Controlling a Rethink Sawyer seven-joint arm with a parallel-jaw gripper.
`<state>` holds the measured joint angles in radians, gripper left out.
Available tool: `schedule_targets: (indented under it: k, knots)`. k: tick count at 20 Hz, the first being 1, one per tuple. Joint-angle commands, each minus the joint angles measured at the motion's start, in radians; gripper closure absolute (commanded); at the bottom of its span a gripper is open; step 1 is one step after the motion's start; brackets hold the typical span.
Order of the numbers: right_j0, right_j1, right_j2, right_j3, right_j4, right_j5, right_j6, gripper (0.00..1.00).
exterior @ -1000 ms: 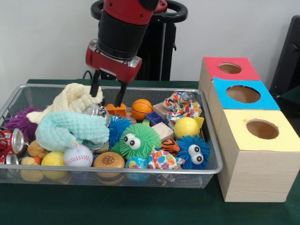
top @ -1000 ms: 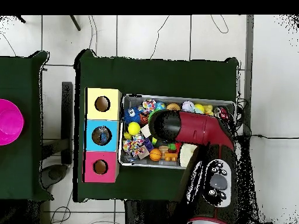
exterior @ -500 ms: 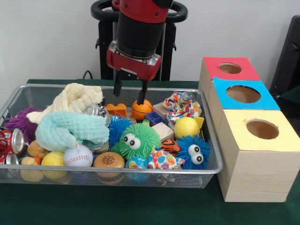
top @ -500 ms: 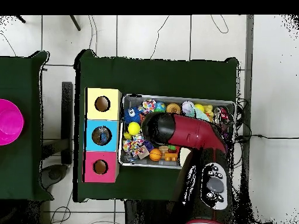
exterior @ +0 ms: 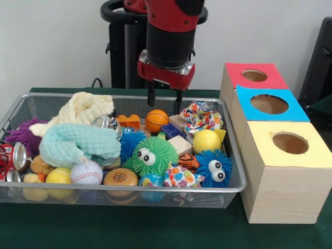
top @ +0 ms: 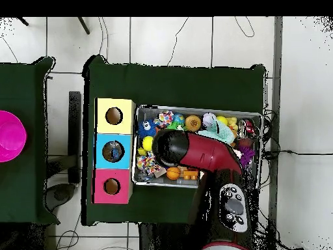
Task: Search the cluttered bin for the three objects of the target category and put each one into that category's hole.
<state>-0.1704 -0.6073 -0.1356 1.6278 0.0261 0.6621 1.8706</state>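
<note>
My gripper hangs open and empty over the back of the wire bin, just above and right of a small basketball and a blue block. A crumpled patterned cloth lies to its right. Lower in the bin are a yellow ball, a baseball, a green fuzzy toy and a blue fuzzy toy. Three boxes stand at the right, with a red-top hole, a blue-top hole and a yellow-top hole. From overhead the arm hides the gripper.
Cream cloth and mint cloth pile up at the bin's left, with cans and a purple fuzzy toy at the left wall. A burger toy lies near the front. Overhead, the boxes flank the bin's left side.
In the front view the gripper has swung right, from beside the cream cloth to above the basketball and blue block. It stays open and empty. Nothing in the bin moved.
</note>
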Motion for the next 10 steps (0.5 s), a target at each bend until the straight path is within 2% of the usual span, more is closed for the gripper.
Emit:
schedule_targets:
  k: [1,10]
  knots:
    - [-0.006,0.024,0.107,0.114,0.074,0.012,0.153,0.00]
    - [0.012,0.000,0.108,0.139,0.121,0.038,0.170,0.00]
